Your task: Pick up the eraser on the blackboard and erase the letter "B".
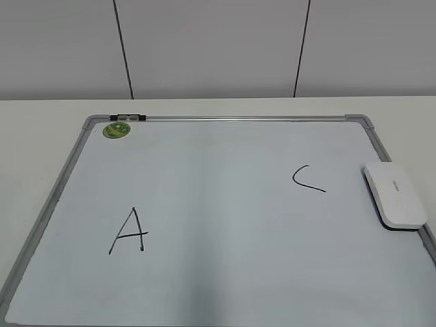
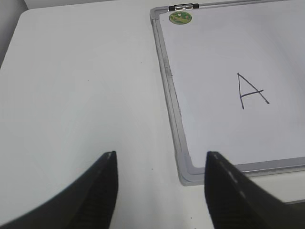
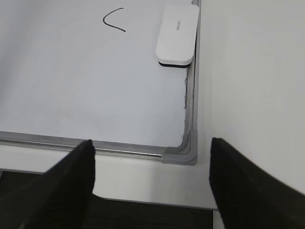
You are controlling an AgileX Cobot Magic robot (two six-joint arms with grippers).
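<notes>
The blackboard (image 1: pixel 225 286) is a white board with a grey frame lying flat on the table. The eraser (image 1: pixel 396 195), a flat white block with a dark underside, lies on the board at its right edge; it also shows in the right wrist view (image 3: pixel 177 34). No letter "B" shows on the board; the space between the black "A" (image 1: pixel 129 231) and the black "C" (image 1: pixel 306 178) is bare. My left gripper (image 2: pixel 160 157) is open and empty over the table beside the board's near left corner. My right gripper (image 3: pixel 151 143) is open and empty above the near right corner, well short of the eraser.
A round green sticker (image 1: pixel 116 130) sits at the board's far left corner, next to a small clip (image 1: pixel 129 118) on the frame. White table (image 2: pixel 71 86) surrounds the board. The table's front edge (image 3: pixel 143 202) lies just below my right gripper.
</notes>
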